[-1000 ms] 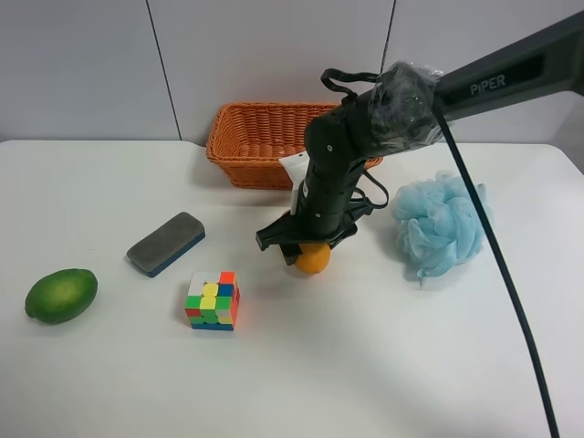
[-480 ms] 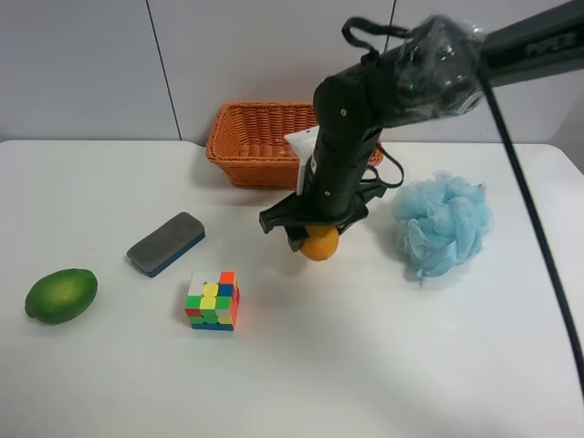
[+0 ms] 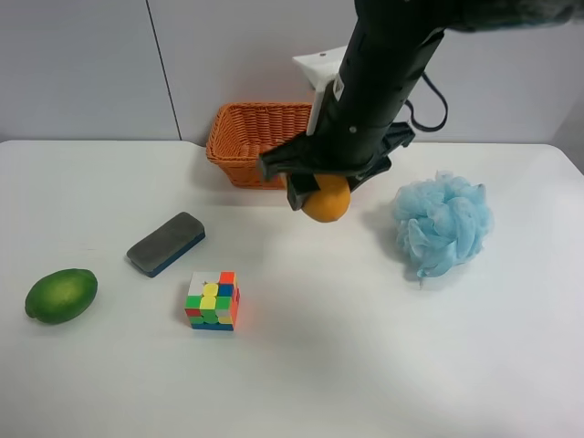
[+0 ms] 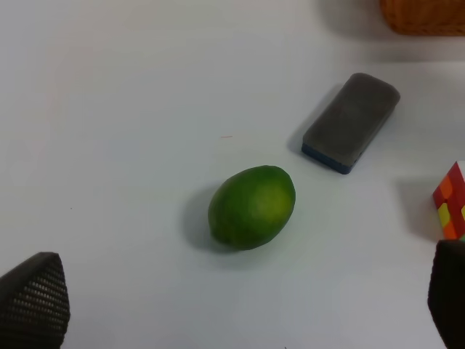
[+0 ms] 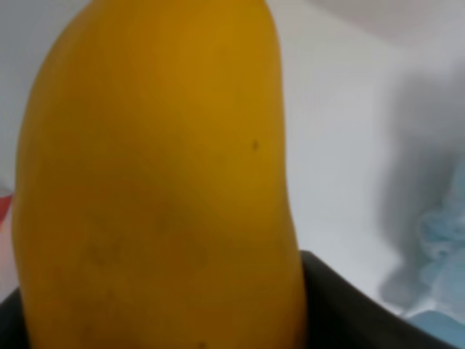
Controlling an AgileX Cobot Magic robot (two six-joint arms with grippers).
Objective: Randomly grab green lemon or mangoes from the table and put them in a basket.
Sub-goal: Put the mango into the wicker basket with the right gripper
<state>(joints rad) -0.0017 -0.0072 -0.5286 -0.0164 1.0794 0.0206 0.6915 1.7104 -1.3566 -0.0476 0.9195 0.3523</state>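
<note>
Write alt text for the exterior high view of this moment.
The right arm holds a mango in its jaws above the table, near a basket. On the table lie a green lemon, a grey eraser, a puzzle cube and a blue bath puff.

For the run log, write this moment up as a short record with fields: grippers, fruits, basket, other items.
Right gripper: shut on the mango, above the table
Left gripper: open, empty, facing the green lemon
Mango: in front of the basket, not in it
Green lemon: lying on the table, untouched
Basket: no fruit in the part that shows
Other items: grey eraser, puzzle cube, blue bath puff
</note>
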